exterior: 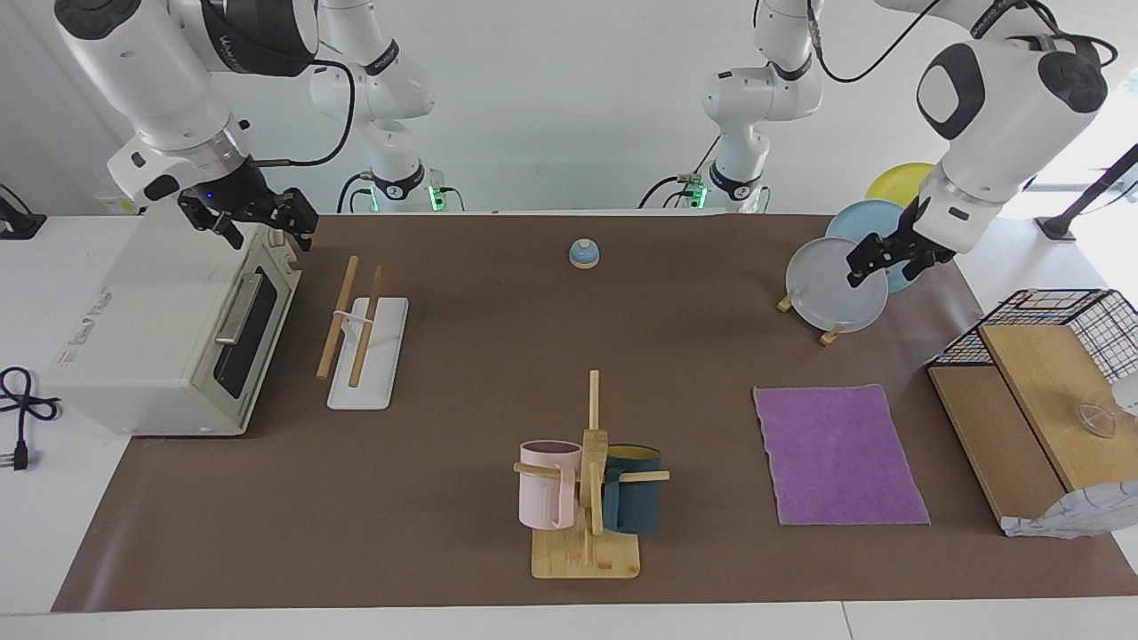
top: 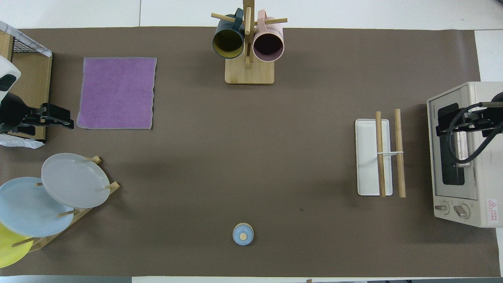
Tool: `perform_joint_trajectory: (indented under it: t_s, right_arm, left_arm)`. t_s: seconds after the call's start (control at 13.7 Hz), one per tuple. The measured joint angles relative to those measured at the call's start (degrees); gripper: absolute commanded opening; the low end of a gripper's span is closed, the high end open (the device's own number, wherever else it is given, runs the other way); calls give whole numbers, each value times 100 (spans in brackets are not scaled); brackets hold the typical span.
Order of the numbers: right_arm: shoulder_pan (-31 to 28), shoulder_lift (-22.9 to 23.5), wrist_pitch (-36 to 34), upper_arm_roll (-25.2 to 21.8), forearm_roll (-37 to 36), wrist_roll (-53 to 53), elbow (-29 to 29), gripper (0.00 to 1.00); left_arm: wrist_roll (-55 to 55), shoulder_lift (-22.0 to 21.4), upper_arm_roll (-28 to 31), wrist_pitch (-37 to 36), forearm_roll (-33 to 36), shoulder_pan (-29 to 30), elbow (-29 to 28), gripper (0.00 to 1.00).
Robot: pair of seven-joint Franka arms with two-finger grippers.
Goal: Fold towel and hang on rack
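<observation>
Brown mat over a white table (exterior: 36,311), both arms raised at their own ends. Towel (exterior: 836,455) flat and unfolded, purple face up, at the left arm's end, farther from the robots than the plate stand (exterior: 831,286), beside the wire-and-wood crate (exterior: 1036,418). Nearly square. Left gripper (exterior: 896,253) in the air over the plates in the facing view, fingers wide open, holding nothing; clearly the nearer one, towel lying outward from it, away from the robots. Rack (exterior: 364,331) well apart at the right arm's end, rods running away from the robots, just beside the toaster oven (exterior: 178,329). Right gripper (exterior: 253,218) over that oven, empty, fingers wide open. Probably a left-arm pinch at a near towel edge first.
</observation>
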Motion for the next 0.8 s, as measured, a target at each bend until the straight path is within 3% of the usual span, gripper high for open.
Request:
perform_joint_trajectory:
  t_s: [0.44, 0.8]
  right_arm:
    - [0, 0, 0, 0, 0, 0, 0, 100]
    - [0, 0, 0, 0, 0, 0, 0, 100]
  left_arm:
    - [490, 1526, 8, 1625, -97, 550, -102, 100]
    - [633, 2002, 7, 2205, -545, 755, -91, 92]
